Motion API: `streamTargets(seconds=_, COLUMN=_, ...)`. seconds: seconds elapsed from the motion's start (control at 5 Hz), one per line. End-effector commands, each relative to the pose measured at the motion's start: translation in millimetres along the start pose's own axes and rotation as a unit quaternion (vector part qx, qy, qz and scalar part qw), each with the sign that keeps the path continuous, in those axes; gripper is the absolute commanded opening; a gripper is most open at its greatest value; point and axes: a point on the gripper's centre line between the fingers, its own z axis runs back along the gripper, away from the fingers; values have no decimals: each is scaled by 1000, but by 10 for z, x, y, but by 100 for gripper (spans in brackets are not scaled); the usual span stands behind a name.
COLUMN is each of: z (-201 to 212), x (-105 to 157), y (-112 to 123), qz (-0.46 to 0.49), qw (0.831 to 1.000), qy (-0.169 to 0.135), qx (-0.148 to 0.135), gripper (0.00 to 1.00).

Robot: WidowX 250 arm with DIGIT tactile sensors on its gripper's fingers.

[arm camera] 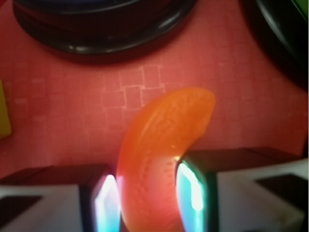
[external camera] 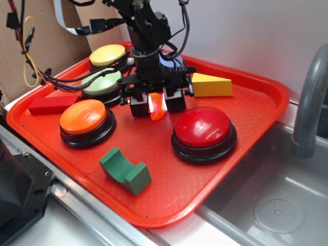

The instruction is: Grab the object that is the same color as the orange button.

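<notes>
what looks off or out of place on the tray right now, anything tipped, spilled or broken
Nothing looks spilled or damaged. The only unusual thing is the orange crescent piece: it sits between the fingers of the gripper rather than lying free like the other pieces on the red tray. The wrist view shows the fingers close at both its sides.

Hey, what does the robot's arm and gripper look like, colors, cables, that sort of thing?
The arm is black, built of blocky, angular segments, with thin black cables looping off its upper part. The gripper is black too, with a crossbar above two square, chunky fingers. In the wrist view the fingers have black tops, white faces, and inner pads that glow whitish-teal.
</notes>
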Motion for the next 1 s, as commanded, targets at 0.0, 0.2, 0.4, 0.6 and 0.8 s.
streamTargets(seconds=0.0, z=21, x=23, y=25, qz=-5, qw=1000, qy=4, qx=-10, gripper=0)
streamTargets(seconds=0.2, z=159, x=-31, y=69, qz=-18, qw=1000, qy=-6, qx=-19, gripper=0)
streamTargets(seconds=0.4, z=491, x=10, y=83, qz=-71, qw=997, qy=-3, qx=-19, gripper=0)
streamTargets(seconds=0.6, z=826, x=51, y=101, qz=-151, qw=988, qy=-21, qx=-1, gripper=0)
streamTargets(seconds=0.8, z=1165, x=11, y=64, qz=-271, qw=961, qy=-30, qx=43, gripper=0)
